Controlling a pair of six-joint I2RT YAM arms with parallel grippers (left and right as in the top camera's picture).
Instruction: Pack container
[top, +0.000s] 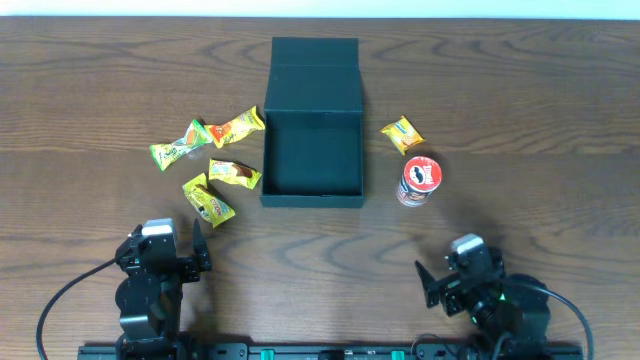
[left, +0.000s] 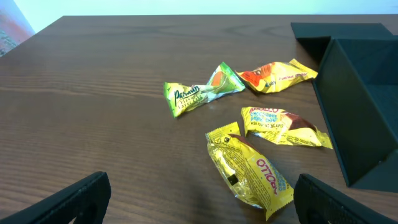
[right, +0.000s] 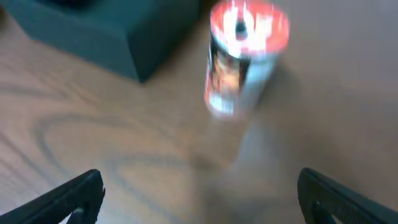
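Dark green-black container seen open at tabletop centre, four snack packets left of it, red can right, left tool and right tool held spread, nothing grasped

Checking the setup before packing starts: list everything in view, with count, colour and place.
container: one, dark green-black, lid flap open, nothing inside, middle of the table
left packets: four, yellow, green and orange, left of the container
right packet: one, yellow-orange, right of the container
can: one, red, upright, by the container's near right corner
table: one, brown wood
left gripper: one, black, open, facing the left packets
right gripper: one, black, open, facing the can
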